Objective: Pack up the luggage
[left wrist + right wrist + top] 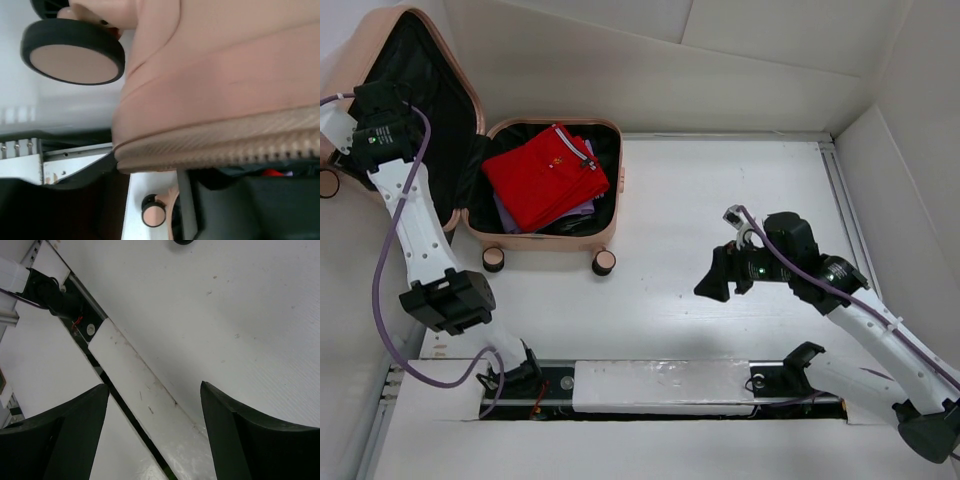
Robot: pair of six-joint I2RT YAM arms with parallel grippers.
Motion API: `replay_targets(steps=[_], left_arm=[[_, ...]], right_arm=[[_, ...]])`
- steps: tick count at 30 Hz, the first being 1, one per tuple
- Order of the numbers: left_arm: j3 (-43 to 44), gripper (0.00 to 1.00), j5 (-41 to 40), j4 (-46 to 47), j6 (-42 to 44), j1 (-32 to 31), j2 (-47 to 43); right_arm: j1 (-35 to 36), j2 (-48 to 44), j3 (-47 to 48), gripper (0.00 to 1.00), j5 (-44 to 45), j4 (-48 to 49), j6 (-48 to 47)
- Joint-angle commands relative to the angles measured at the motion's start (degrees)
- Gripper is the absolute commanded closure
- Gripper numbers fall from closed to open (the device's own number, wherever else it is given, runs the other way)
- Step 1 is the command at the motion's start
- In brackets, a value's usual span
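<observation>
The peach-pink luggage (pixel 545 240) lies open at the far left of the table. Its lid (pixel 430 80), lined in black, stands up and leans left. A folded red garment (pixel 545 175) lies in the base on a purple one (pixel 575 212). My left gripper (pixel 375 115) is at the lid's outer edge. In the left wrist view the pink shell (pixel 225 75) and its zip rim fill the frame, and my left gripper (pixel 147 167) has its fingertips against the rim, with nothing between the fingers. My right gripper (pixel 725 275) is open and empty above the table, also shown in the right wrist view (pixel 154 387).
The suitcase wheels (pixel 494 259) (pixel 604 263) point toward me, and one lid wheel (pixel 75 50) is close to the left wrist camera. A white rail (pixel 660 385) runs along the near edge and shows under the right gripper (pixel 135 385). White walls enclose the table.
</observation>
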Motion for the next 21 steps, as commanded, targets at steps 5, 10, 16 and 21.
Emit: replay_targets(steps=[5,10,16,21], left_arm=[[3.5,1.0,4.4,1.7,0.6,0.4,0.0],[-6.6,1.0,-1.4,7.5,1.7,-17.4,-7.5],[-24.3,1.0,-7.0,9.2,-2.4,-51.0,-17.2],[-34.2,0.57,-2.8,7.7,-11.1,-70.5,-23.2]], right_arm=[[0.9,-0.5,2.6,0.2,1.6,-0.6,-1.0],[0.9,0.0,2.0,0.22,1.6,0.6,0.1],[0.9,2.8,1.0,0.22,-0.4,3.8,2.1],[1.5,5.9,2.1,0.22,1.0,5.2,3.8]])
